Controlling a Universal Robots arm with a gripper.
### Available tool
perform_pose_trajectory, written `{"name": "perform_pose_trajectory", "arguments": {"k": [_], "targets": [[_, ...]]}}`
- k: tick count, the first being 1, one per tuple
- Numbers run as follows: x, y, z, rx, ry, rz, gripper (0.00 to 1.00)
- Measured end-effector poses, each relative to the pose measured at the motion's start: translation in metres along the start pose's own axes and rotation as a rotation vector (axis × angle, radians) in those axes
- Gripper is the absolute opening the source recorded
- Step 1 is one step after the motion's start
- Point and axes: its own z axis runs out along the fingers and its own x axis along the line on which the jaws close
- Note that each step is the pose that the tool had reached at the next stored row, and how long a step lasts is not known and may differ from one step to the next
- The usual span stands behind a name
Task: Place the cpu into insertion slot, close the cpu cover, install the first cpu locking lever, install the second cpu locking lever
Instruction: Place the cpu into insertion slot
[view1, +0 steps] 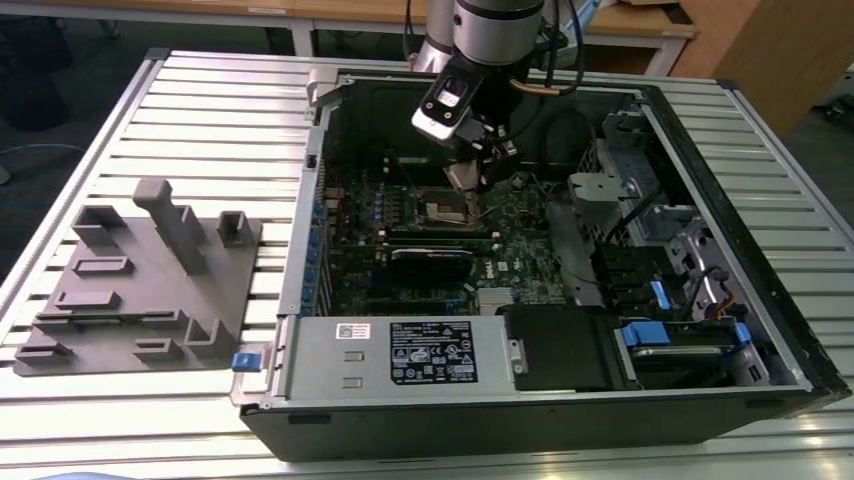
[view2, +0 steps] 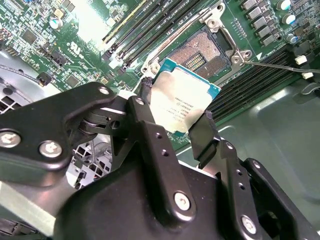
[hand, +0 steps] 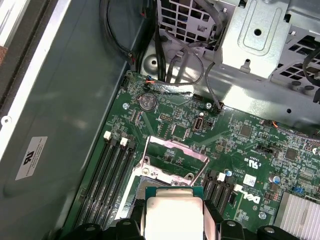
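Note:
My gripper (view2: 177, 106) is shut on the cpu (view2: 186, 94), a pale silver square chip clamped by its edges between two black fingers (view2: 145, 107). The chip hangs tilted just above and beside the insertion slot (view2: 207, 50), whose dark pin field lies bare inside a silvery rim. In the first wrist view the cpu (hand: 172, 215) sits in front of the cpu cover (hand: 172, 150), which stands raised open over the slot. A thin locking lever (view2: 280, 65) sticks out free beside the slot. In the exterior view the gripper (view1: 467, 172) hovers over the slot (view1: 447, 208) inside the open computer case.
Black memory slots (hand: 107, 175) flank the socket. A long black card (view1: 430, 262) lies nearer the power supply (view1: 400, 350). Drive cages and cables (view1: 627, 200) fill the exterior view's right side of the case. A grey fixture (view1: 134, 280) rests on the slatted table.

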Motion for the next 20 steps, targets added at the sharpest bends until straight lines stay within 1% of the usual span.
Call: {"name": "perform_pose_trajectory", "arguments": {"k": [5,8,12,18,19,20], "targets": [[0.0,0.0,0.0,0.0,-0.0003,0.002,0.54],[0.0,0.0,0.0002,-0.0004,-0.0019,0.023,0.54],[0.0,0.0,0.0007,-0.0014,-0.0074,0.083,0.54],[0.0,-0.0001,0.0015,-0.0029,-0.0168,0.187,0.54],[0.0,-0.0001,0.0015,-0.0031,-0.0183,0.203,0.54],[-0.0001,-0.0001,0.0015,-0.0031,-0.0187,0.208,0.54]]}}
